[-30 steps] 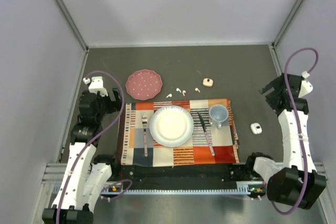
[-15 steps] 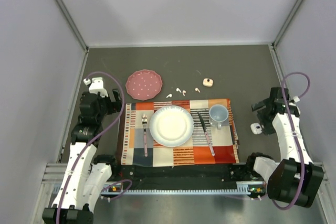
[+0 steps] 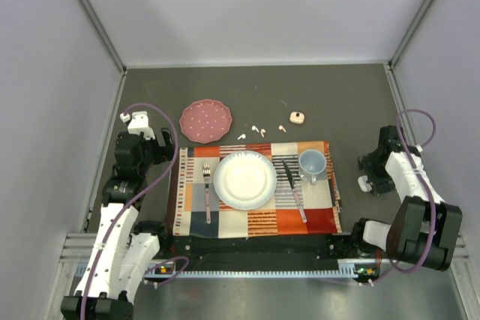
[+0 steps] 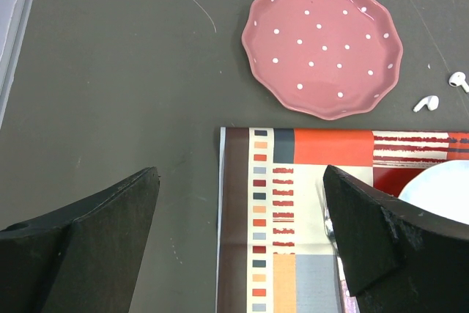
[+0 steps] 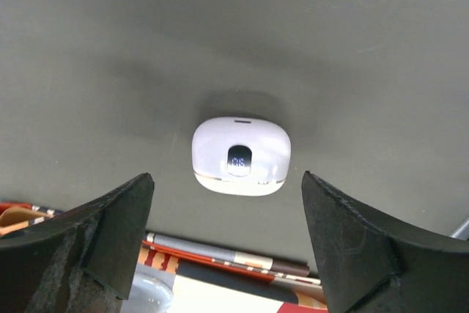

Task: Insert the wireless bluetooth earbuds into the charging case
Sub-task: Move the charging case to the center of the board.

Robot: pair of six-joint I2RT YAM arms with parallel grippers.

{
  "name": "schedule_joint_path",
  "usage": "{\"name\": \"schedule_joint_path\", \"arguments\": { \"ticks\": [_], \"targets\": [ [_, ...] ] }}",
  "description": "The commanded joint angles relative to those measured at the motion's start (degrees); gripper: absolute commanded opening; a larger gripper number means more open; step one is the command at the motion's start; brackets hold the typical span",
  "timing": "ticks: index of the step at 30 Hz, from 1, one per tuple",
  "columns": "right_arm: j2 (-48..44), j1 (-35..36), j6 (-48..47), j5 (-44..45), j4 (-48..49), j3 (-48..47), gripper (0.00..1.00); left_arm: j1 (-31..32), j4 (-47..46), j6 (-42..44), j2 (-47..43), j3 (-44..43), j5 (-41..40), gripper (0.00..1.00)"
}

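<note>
Right gripper hangs right over the white charging case, jaws spread wide on either side of it and not touching it. The case looks closed up and sits just off the right edge of the placemat. The earbuds are scattered just past the placemat's far edge, with a little peach case near them. Left gripper is wide open too, over the placemat's far left corner, holding nothing
</note>
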State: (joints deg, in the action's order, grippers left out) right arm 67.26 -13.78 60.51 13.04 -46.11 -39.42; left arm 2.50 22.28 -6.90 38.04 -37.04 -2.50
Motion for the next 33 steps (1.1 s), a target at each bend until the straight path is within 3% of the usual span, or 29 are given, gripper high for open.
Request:
{"name": "schedule_joint_path", "arguments": {
  "ticks": [1,6,9,10,13,16,19,24,29,31,33],
  "targets": [
    [4.8,-0.37,-0.4,1.55,3.48,-2.85,0.78,-0.13,-2.42,0.48,-0.16,0.12,-0.84,0.99],
    [7.7,-0.37,-0.66,0.32,5.06,-3.39,0.71,-0.04,-2.51,0.39,-0.16,0.3,-1.1,0.99],
    [8.5,-0.37,-0.22,0.59,6.81,-2.68,0.59,-0.13,-2.42,0.39,0.01,0.3,-1.01,0.99],
    [8.76,-0.37,-0.22,0.32,8.3,-2.59,0.51,-0.13,-2.42,0.39,0.1,0.3,-1.01,0.99],
    [10.51,-0.37,-1.18,-1.87,11.03,-2.85,0.42,-0.13,-2.42,0.39,0.45,0.3,-1.1,0.99],
    [13.67,-0.37,-2.5,-3.72,13.85,-4.78,0.4,-0.04,-2.51,0.3,0.63,0.3,-1.1,0.99],
    [17.71,-0.37,-3.2,-5.3,15.86,-8.65,0.41,-0.13,-2.42,0.13,0.81,0.3,-1.19,0.99],
    [29.12,-0.37,-12.77,-14.17,20.09,-17.7,0.45,-0.13,-2.42,-0.05,1.42,0.12,-0.66,0.99],
    [32.49,-0.37,-11.03,-19.71,22.11,-18.68,0.6,-0.13,-2.33,-0.14,1.25,0.21,-1.27,0.99],
    [31.1,-0.37,-9.8,-19.54,23.68,-17.72,0.7,-0.13,-2.33,-0.05,1.33,0.21,-1.54,0.99],
    [30.04,-0.37,-9.8,-18.4,24.39,-16.57,0.74,-0.13,-2.24,-0.13,1.33,0.3,-1.54,0.99]
  ]
}}
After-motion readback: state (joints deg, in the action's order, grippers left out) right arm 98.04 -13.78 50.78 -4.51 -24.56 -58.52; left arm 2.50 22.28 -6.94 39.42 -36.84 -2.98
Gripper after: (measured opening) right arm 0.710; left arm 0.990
